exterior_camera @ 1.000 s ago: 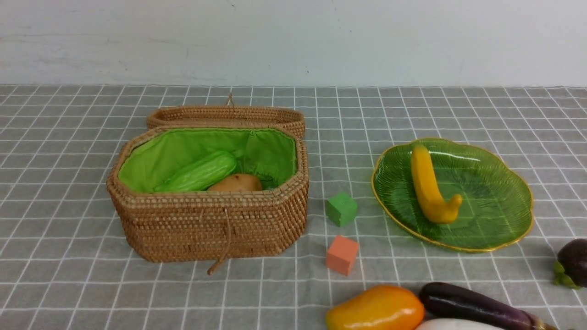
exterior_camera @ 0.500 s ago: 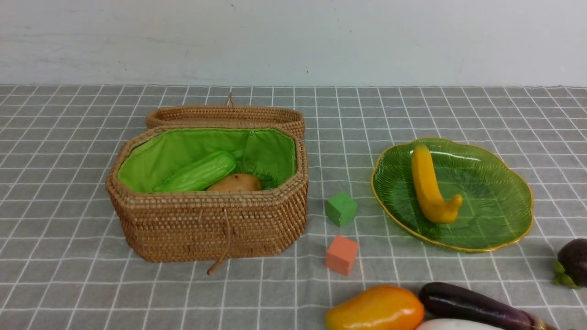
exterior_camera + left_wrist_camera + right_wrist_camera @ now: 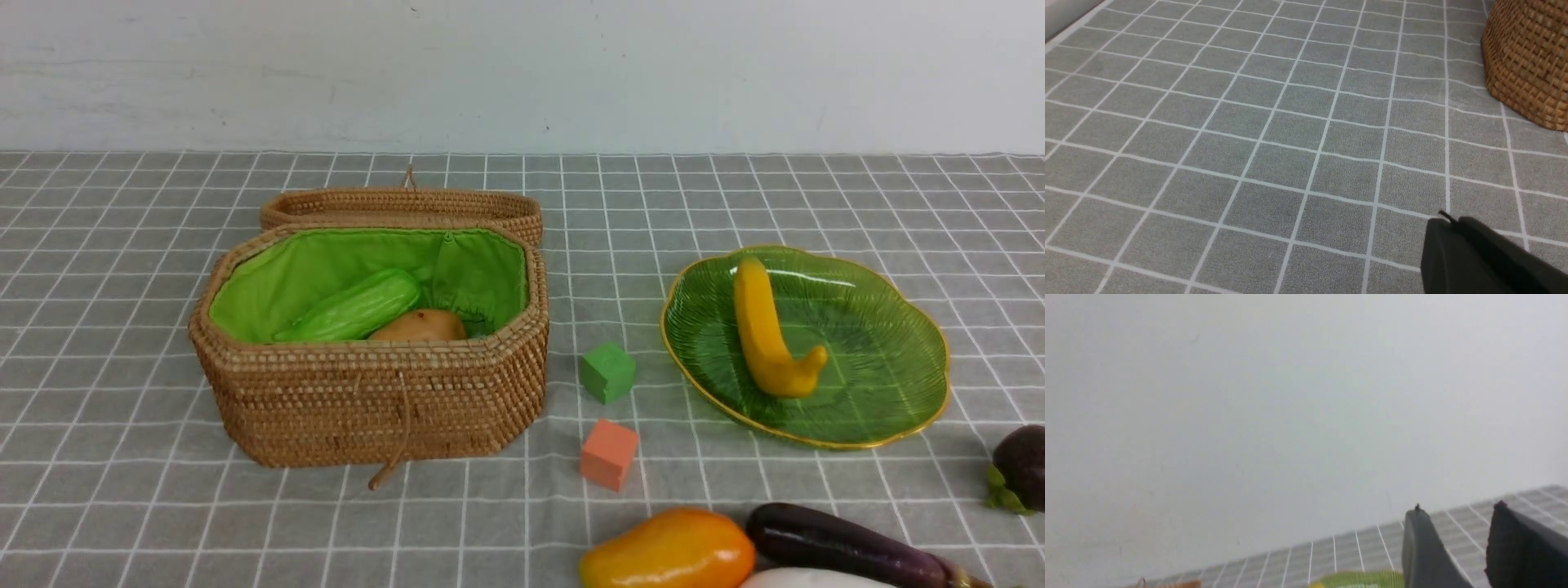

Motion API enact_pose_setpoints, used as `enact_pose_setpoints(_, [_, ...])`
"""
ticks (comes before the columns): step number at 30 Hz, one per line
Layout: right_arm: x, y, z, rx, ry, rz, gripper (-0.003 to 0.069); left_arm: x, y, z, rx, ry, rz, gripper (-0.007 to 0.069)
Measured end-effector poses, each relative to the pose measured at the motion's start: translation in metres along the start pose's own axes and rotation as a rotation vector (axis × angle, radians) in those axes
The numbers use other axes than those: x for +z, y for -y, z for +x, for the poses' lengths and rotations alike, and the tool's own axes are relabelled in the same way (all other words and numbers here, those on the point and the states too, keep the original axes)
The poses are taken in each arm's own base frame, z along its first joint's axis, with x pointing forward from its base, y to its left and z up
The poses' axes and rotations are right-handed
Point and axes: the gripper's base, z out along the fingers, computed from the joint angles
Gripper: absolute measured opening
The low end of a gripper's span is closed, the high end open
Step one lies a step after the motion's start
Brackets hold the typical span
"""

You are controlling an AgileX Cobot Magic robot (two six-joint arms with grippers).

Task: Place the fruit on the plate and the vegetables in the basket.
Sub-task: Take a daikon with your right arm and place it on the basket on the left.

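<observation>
Taking 12 o'clock as straight away from the robot, the basket (image 3: 367,392) stands open at 9 o'clock on the grey checked cloth (image 3: 122,408), its lid (image 3: 400,206) lying back at its 12 o'clock; inside, on bright green lining (image 3: 482,269), the gourd (image 3: 351,306) lies slanted, with the potato (image 3: 420,327) touching it at its 4 o'clock; the plate (image 3: 890,384) sits at 3 o'clock, well apart from the basket, and the banana (image 3: 763,335) lies on it, running from 12 toward 5 o'clock; between basket and plate a green cube (image 3: 607,371) rests on the cloth, with an orange cube (image 3: 609,453) near it at its 6 o'clock; at 5 o'clock, on the near edge, the mango (image 3: 668,551) lies on the cloth, cut by the frame, with the eggplant (image 3: 841,543) just beside it at its 3 o'clock and only the top of the white vegetable (image 3: 808,578) showing at the eggplant's 6 o'clock; the mangosteen (image 3: 1020,467) sits on the cloth at the plate's 4 o'clock, apart from it and half out of frame; the left gripper (image 3: 1453,222) hangs low over bare cloth near the basket's corner, fingers pressed together on nothing; the right gripper (image 3: 1457,514) is raised toward the white wall (image 3: 1290,396), fingers spread with nothing between them, and a blurred strip of plate and cloth beyond.
</observation>
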Motion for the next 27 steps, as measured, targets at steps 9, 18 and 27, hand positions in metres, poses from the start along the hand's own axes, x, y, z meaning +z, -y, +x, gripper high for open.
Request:
enact_pose_setpoints(9, [0.002, -0.005, -0.027, 0.248, 0.067, 0.000, 0.0240, 0.000, 0.000, 0.000, 0.000, 0.000, 0.000, 0.0022])
enact_pose_setpoints(18, [0.039, -0.034, -0.106, 0.271, -0.127, -0.015, 0.0240, 0.000, 0.000, 0.000, 0.000, 0.000, 0.000, 0.0029])
enact_pose_setpoints(27, [0.100, -0.029, -0.072, 0.009, -0.651, 0.081, 0.0240, 0.000, 0.000, 0.000, 0.000, 0.000, 0.000, 0.0029])
